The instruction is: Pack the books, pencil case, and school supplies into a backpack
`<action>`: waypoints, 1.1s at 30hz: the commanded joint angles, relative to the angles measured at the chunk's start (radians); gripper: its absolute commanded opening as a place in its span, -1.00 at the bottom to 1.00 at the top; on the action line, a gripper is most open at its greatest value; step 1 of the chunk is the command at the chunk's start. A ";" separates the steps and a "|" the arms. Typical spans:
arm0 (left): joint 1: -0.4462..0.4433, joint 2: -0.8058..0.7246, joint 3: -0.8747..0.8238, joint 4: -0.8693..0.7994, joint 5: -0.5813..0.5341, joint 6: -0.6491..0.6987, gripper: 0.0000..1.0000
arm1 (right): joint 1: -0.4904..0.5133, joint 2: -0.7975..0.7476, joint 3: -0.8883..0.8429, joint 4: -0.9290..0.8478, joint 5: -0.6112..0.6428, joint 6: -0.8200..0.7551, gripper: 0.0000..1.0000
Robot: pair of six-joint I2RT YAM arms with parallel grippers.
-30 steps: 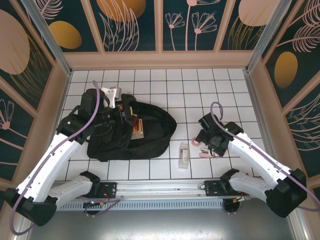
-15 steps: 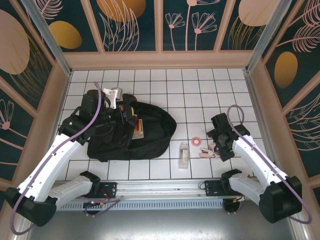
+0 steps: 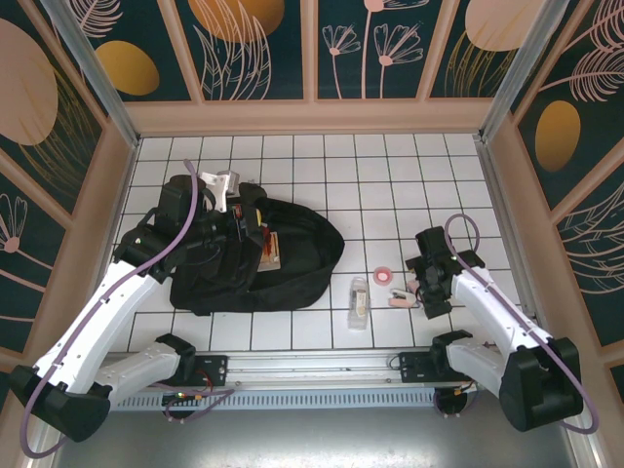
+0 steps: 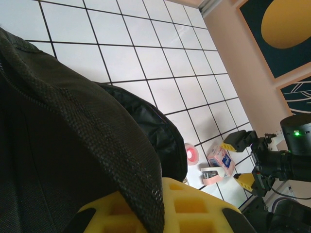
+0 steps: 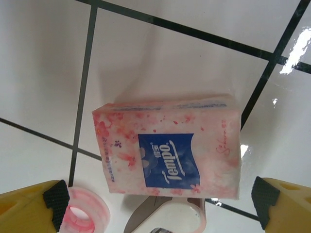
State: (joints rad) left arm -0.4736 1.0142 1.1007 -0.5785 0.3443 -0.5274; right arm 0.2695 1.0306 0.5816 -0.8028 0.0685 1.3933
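Right claw (image 5: 156, 206), wide open and empty above the tissue pack (image 5: 167, 145), should drop centred, clear of the tape roll (image 5: 86, 213); left claw (image 4: 163, 213) pinches the backpack (image 4: 73, 145).

Bright even overhead light; glare on glossy tiles (image 5: 294, 65); soft shadow above tissue pack (image 5: 170, 145); backpack (image 4: 63, 145) dark, underexposed.

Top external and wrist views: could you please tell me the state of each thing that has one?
backpack, unzipped, mouth open, lying flat.
left gripper, shut on backpack fabric.
right gripper, open, straddling tissue pack.
tissue pack, lying flat, not gripped.
books, tucked into backpack opening.
pink tape roll, lying flat, untouched.
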 commanded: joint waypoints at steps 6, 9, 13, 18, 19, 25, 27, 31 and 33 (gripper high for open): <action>-0.005 -0.022 0.007 0.101 0.036 0.014 -1.00 | -0.034 0.056 -0.029 0.077 -0.020 -0.060 0.98; -0.005 -0.023 0.010 0.095 0.035 0.013 -1.00 | -0.047 0.083 -0.040 0.100 -0.022 -0.076 0.98; -0.005 -0.028 0.011 0.091 0.030 0.012 -1.00 | -0.058 0.108 -0.064 0.133 -0.029 -0.084 0.98; -0.005 -0.028 0.011 0.088 0.028 0.011 -1.00 | -0.072 0.135 -0.096 0.180 -0.035 -0.101 0.95; -0.005 -0.028 0.011 0.088 0.028 0.011 -1.00 | -0.076 0.141 -0.098 0.186 -0.036 -0.105 0.93; -0.005 -0.021 0.021 0.080 0.025 0.015 -1.00 | -0.082 0.132 -0.104 0.193 -0.027 -0.108 0.61; -0.005 -0.020 0.024 0.078 0.024 0.017 -1.00 | -0.082 0.122 -0.106 0.191 -0.022 -0.105 0.56; -0.005 -0.018 0.027 0.073 0.019 0.022 -1.00 | -0.082 0.112 -0.102 0.178 -0.016 -0.109 0.48; -0.005 -0.016 0.031 0.068 0.019 0.024 -1.00 | -0.081 0.096 -0.096 0.168 -0.012 -0.108 0.44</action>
State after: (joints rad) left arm -0.4736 1.0142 1.0992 -0.5766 0.3439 -0.5270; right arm 0.1967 1.1351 0.5091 -0.6998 0.0360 1.2892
